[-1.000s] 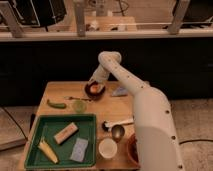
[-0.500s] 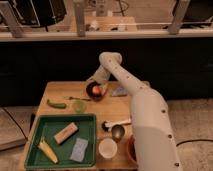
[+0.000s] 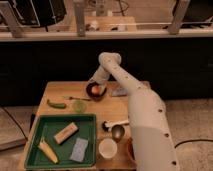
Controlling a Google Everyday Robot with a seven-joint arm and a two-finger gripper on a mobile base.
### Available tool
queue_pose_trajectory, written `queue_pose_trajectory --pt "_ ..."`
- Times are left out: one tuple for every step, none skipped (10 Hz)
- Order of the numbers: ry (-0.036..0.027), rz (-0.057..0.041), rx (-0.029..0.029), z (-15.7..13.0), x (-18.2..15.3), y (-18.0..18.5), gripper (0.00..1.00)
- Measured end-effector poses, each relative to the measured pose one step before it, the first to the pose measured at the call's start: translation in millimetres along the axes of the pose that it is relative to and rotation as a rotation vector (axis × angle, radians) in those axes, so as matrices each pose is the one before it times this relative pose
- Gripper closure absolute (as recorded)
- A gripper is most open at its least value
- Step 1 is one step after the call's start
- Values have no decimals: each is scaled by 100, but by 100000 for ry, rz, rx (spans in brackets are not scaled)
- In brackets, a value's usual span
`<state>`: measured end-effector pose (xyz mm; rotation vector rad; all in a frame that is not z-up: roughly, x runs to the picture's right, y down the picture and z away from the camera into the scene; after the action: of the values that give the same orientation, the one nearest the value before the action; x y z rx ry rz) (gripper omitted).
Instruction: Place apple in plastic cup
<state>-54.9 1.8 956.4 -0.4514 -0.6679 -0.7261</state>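
Wooden table (image 3: 65,91) seen from above and in front, near to far. At the near edge stands the white plastic cup (image 3: 107,148), upright and mouth up, so it can take fruit dropped from above. Left of it, a green tray (image 3: 46,127) holds a yellow cob-like item (image 3: 48,150), a tan block (image 3: 66,133) and a grey-blue sponge (image 3: 80,149). A metal ladle (image 3: 117,131) lies just beyond the cup. In the middle, towards the left, lie a green pepper (image 3: 56,104) and a small pale green round object (image 3: 79,105). Farther back, the apple (image 3: 96,90) rests inside the dark brown bowl (image 3: 89,95), well apart from the cup. The arm (image 3: 125,82) rises from the near right, arches over and comes down on the bowl, probably because its wall blocks a sideways approach. The gripper (image 3: 100,84) is at the bowl's far-right rim, just above the apple. It is apart, not clamped on the fruit.
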Motion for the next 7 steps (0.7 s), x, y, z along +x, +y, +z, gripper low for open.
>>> queue_pose_trajectory --pt "317 344 448 -170 14 115 26" --pt "273 601 586 -244 -15 222 26" --pt "-8 429 336 -35 -7 150 26" --pt "-2 432 371 -102 18 104 26" --pt "-157 719 186 -28 79 265 26" --pt "-98 538 159 -26 57 163 26" --pt "-117 555 65 37 114 178 26"
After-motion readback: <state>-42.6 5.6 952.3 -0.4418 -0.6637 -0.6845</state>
